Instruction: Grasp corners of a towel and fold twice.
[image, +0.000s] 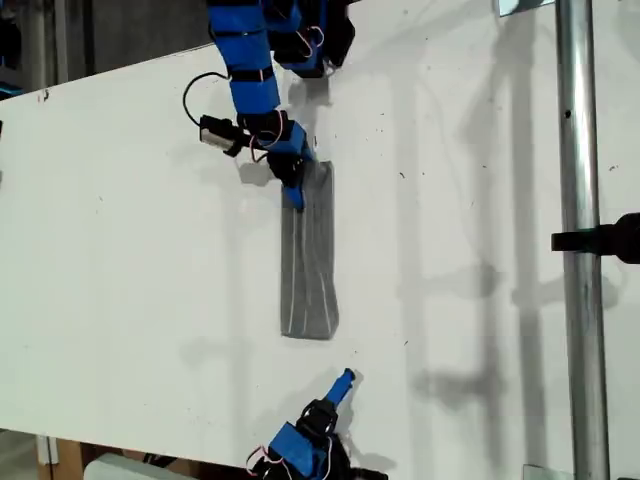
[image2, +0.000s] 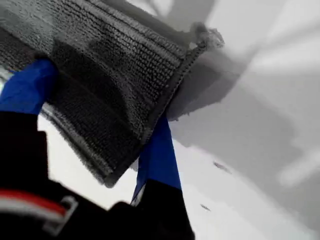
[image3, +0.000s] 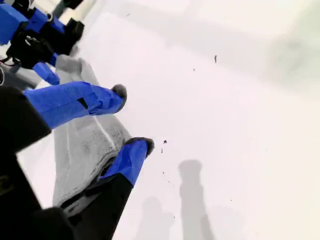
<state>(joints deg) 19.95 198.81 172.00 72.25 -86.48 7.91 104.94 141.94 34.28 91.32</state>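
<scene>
The towel (image: 308, 270) lies on the white table (image: 120, 280) as a narrow grey folded strip, running lengthwise between the two arms. My first gripper (image: 296, 195) is at the strip's far end, shut on the cloth. Up close, the layered towel (image2: 100, 75) passes between the blue fingers (image2: 160, 150) of my first gripper (image2: 95, 120), and a frayed corner (image2: 200, 42) sticks out past them. My second gripper (image: 345, 378) sits just off the near end, half open and empty. In its own view the second gripper (image3: 132, 117) hovers over the edge of the towel (image3: 85, 145).
A vertical metal pole (image: 580, 250) with a black clamp (image: 605, 240) stands at the exterior view's right. The table's far edge runs diagonally across that view's upper left. The first arm (image3: 35, 30) shows in the distance in the second wrist view.
</scene>
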